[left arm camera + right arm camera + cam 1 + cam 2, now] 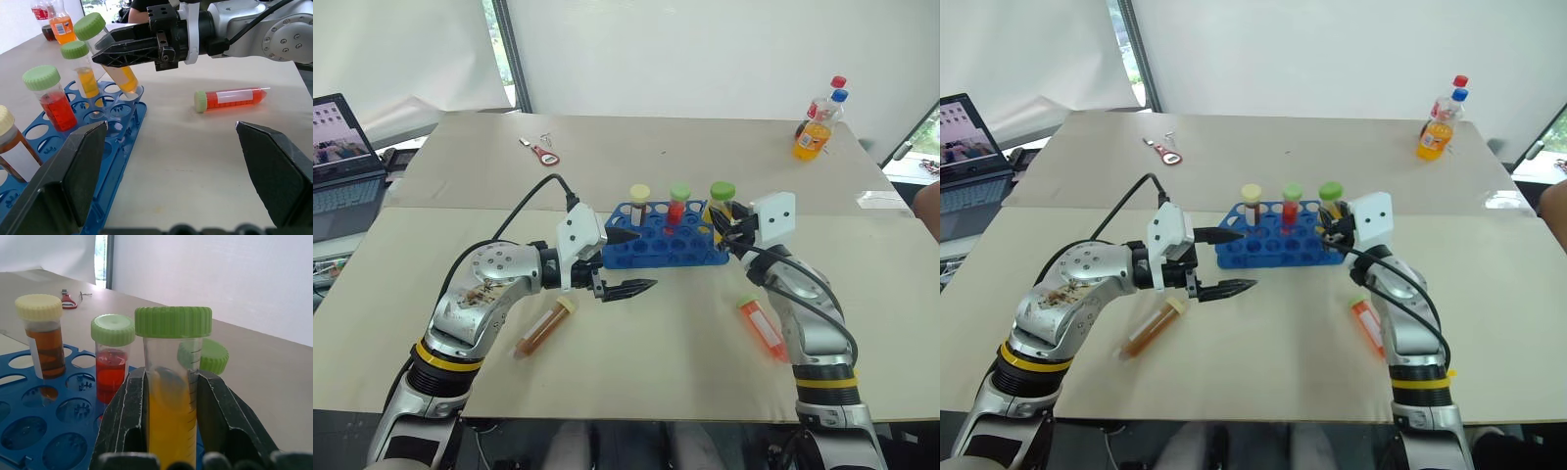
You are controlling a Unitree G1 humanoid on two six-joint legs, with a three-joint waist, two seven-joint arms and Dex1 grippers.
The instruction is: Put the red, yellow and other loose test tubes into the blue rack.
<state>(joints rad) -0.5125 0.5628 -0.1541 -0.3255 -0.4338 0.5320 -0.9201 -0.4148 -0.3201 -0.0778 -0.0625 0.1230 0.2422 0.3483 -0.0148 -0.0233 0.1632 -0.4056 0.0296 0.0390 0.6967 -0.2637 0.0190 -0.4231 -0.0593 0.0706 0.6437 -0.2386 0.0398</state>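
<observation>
Currently: right gripper (168, 431) pinching yellow tube (172, 396) over blue rack (656, 245); left gripper (626, 262) spread beside rack.

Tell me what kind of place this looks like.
Probably a lab or robot test room: a plain table with a blue rack of capped test tubes, a laptop at its edge, and bare white walls behind.

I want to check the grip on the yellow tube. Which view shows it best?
The right wrist view: the yellow tube sits clamped between the right end effector fingers. The left wrist view shows it tilted over the rack; the eye views show mostly its cap.
</observation>
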